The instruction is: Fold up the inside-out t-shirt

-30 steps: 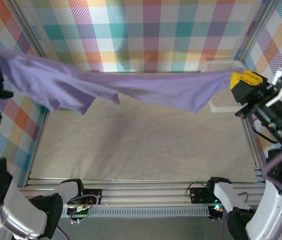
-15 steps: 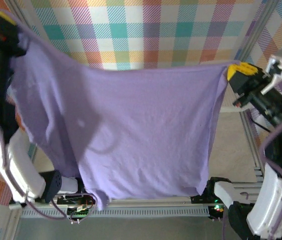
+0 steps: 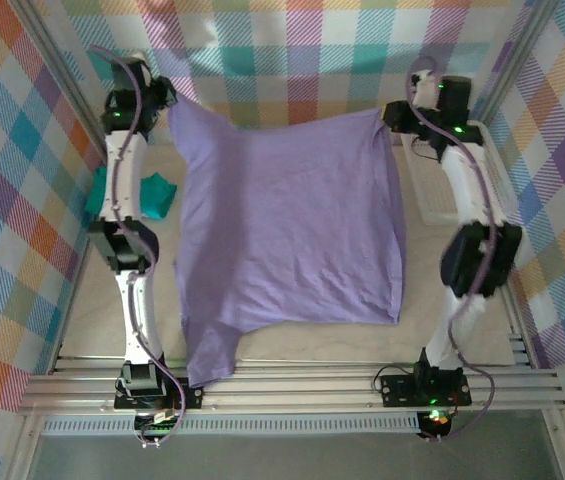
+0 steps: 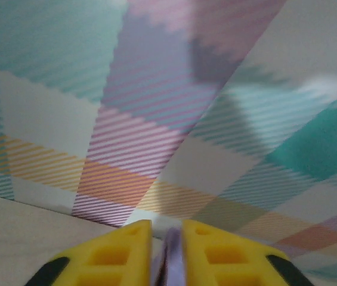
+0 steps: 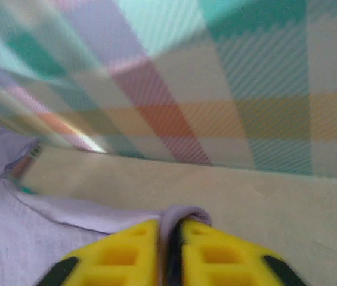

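Observation:
The inside-out t-shirt [image 3: 292,230], lavender-purple, is held up by its far edge, spread out above the table, one sleeve trailing toward the near rail at the left. Both arms reach to the far wall. My left gripper [image 3: 167,100] pinches the far left corner, and my right gripper [image 3: 387,115] pinches the far right corner. In the left wrist view a fold of purple cloth [image 4: 173,262] stands in the narrow slit of the left gripper [image 4: 167,229]. In the right wrist view the shirt's edge [image 5: 67,238] loops over the right gripper [image 5: 169,223], whose yellow fingers [image 5: 126,250] press on it.
A teal-green folded garment [image 3: 154,195] lies left of the shirt, partly behind the left arm. A white basket [image 3: 424,190] sits by the right arm. Plaid walls enclose the table on three sides, and an aluminium rail [image 3: 292,385] runs along the near edge.
The shirt hung in the air between raised grippers; both arms have since swung to the far wall, and the shirt's far edge is still held up above the table.

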Tool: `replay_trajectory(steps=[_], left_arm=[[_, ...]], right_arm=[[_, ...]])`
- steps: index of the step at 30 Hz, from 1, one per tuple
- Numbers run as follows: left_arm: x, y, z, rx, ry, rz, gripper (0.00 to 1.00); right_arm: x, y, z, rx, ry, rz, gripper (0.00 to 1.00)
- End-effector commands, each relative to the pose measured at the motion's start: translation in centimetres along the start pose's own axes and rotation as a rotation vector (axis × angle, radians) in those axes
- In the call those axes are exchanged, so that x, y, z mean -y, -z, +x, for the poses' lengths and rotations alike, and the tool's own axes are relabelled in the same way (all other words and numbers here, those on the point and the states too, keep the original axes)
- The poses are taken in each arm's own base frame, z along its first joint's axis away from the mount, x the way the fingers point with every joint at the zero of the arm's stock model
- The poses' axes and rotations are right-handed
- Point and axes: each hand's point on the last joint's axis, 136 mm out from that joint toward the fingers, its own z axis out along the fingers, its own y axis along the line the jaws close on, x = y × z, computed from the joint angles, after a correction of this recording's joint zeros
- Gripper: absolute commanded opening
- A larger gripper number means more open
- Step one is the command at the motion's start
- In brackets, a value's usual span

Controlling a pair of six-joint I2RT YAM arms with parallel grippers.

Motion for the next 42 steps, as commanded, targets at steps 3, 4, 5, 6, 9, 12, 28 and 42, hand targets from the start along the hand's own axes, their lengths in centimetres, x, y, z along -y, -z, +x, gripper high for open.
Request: replay_trajectory(steps=[3,4,5,6,9,12,28,42], left_arm=[[0.5,1.1,-0.1,-0.014,-0.002,-0.017,0.5],[0.5,1.5,0.2,-0.034,-0.001,-0.024,0.52],[0.5,2.0,0.8,-0.061,0.008,-0.037,0.54],[0.6,2.5,1.4,-0.088,0.016,-0.04,0.55],[1.2,5.2,2.8,-0.126,0.059,-0.035,0.57],[1.6,9.2,5.0,-0.132,0.162,-0.007,0.58],[4.2,24.8,26.7,-0.472,0.299,0.14,0.6],[2.3,22.6,38.0,-0.709,0.247,0.061,0.62]], right_arm=[[2.5,-3.9,1.7,-0.113,-0.003,0.124,0.31],[2.3,-3.7,1.9,-0.126,0.004,0.131,0.32],[2.0,-3.3,2.6,-0.147,0.016,0.144,0.34],[1.7,-2.5,3.1,-0.165,0.03,0.162,0.36],[1.0,0.2,6.8,-0.245,0.033,0.215,0.39],[0.0,3.9,12.1,-0.313,-0.018,0.254,0.43],[-1.1,21.9,38.2,-0.642,-0.513,0.587,0.54],[1.1,21.3,41.8,-0.765,-0.46,0.738,0.41]])
